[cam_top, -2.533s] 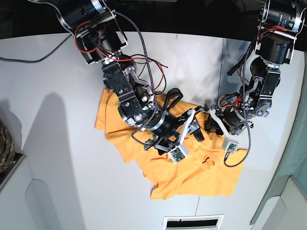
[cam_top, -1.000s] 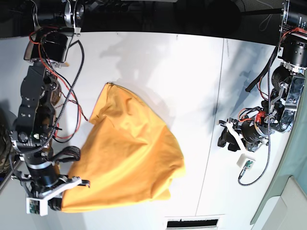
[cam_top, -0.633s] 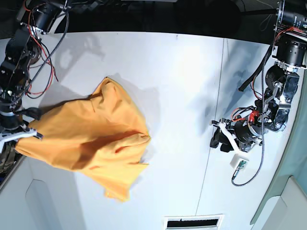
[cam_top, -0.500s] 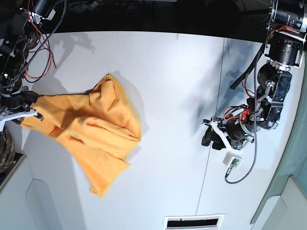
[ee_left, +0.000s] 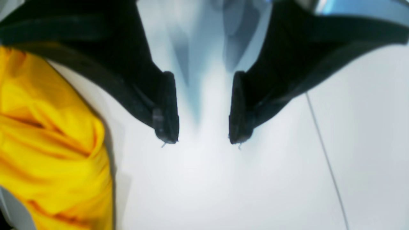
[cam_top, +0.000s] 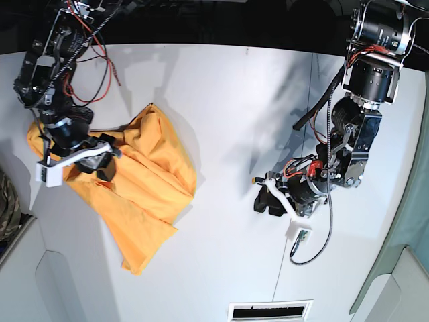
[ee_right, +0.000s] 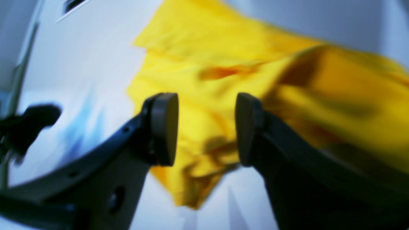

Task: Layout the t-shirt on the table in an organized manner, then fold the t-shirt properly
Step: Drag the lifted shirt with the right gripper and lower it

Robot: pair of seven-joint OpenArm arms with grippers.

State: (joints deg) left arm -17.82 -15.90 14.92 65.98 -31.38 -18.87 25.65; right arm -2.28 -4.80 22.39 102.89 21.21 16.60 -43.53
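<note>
T-shirt (cam_top: 134, 188) lay crumpled near left edge of surface (cam_top: 234, 100), not spread, no fold made. Right claw (ee_right: 206, 127) released, nothing gripped, over shirt. Left claw (ee_left: 203, 108) released, empty, well apart. Layout and folding remained.

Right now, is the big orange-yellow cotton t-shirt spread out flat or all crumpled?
Crumpled. The orange-yellow cotton t-shirt lies bunched in overlapping folds on the white table, no sleeves laid out.

t-shirt (cam_top: 144, 184) on table (cam_top: 234, 100), camera-left
</note>
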